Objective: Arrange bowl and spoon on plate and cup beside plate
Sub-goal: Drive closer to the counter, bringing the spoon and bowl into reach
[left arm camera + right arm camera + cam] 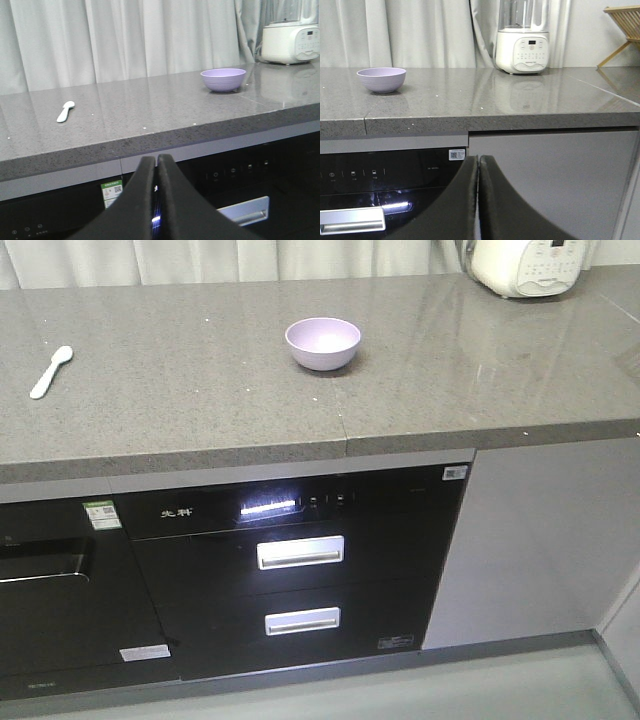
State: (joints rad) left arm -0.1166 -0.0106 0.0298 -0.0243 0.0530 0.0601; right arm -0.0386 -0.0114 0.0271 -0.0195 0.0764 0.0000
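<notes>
On the grey speckled stone counter (pixel 200 400), the small round lavender plastic bowl (pixel 322 343) is sitting upright toward the far side, with nothing inside it. The short white plastic spoon (pixel 50 372) is lying flat well apart at the left end, scoop pointing away. A white blender base (pixel 522 50) is standing at the far right, its panel print too small to read. Below, the black built-in appliance (pixel 300 580) is carrying a green QR sticker (pixel 111 192), a white QR sticker (pixel 456 154) and white characters that cannot be read. The left gripper (pixel 156 161) and right gripper (pixel 478 160) are hanging before the cabinet fronts, fingers pressed together, gripping nothing.
</notes>
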